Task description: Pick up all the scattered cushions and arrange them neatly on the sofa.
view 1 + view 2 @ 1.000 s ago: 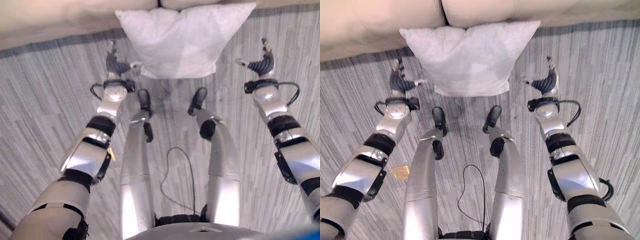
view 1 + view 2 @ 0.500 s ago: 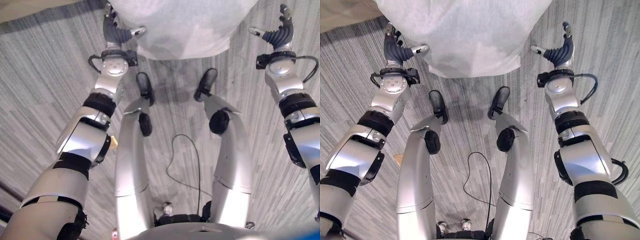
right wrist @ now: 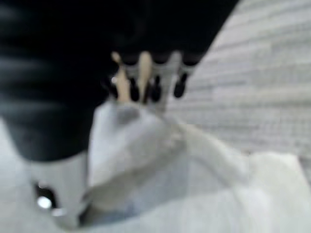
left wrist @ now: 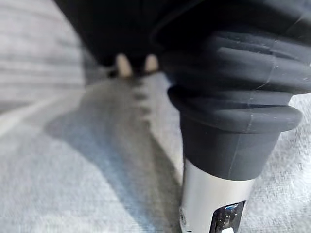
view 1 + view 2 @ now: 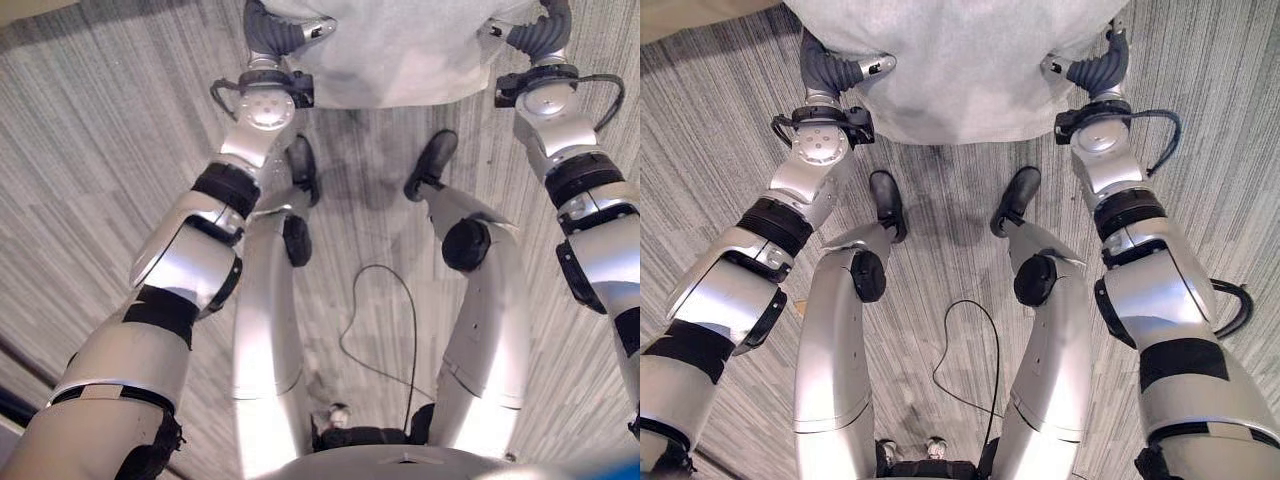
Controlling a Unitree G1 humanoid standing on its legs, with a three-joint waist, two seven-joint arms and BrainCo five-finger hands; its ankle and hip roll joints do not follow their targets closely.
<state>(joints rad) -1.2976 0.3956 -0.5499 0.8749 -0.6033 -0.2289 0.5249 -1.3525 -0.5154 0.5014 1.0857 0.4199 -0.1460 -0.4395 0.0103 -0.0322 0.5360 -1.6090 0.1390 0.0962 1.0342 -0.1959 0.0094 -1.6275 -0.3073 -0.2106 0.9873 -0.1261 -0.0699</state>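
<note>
Cushion [image 5: 960, 60], white and soft, lies on the grey striped floor [image 5: 700, 140] at the far edge of the head views, its near hem just ahead of the robot and its far part cut off by the frame; on its left side the left hand [image 5: 830, 70] is set against the edge of the cloth, thumb laid across the near corner and touching it, the fingers running up along the side and out of sight, so whether they are curled or straight cannot be told; the left wrist view shows the thumb [image 4: 214, 208] resting on the white fabric [image 4: 58, 184]; a strip of beige sofa [image 5: 40, 8] shows at the far left corner; on the cushion's right side the right hand [image 5: 1095, 70] stands against the opposite edge, thumb touching the cloth; in the right wrist view its fingers [image 3: 146, 77] reach along the white cloth [image 3: 194, 194], but whether they pinch it or only lie beside it cannot be told.
</note>
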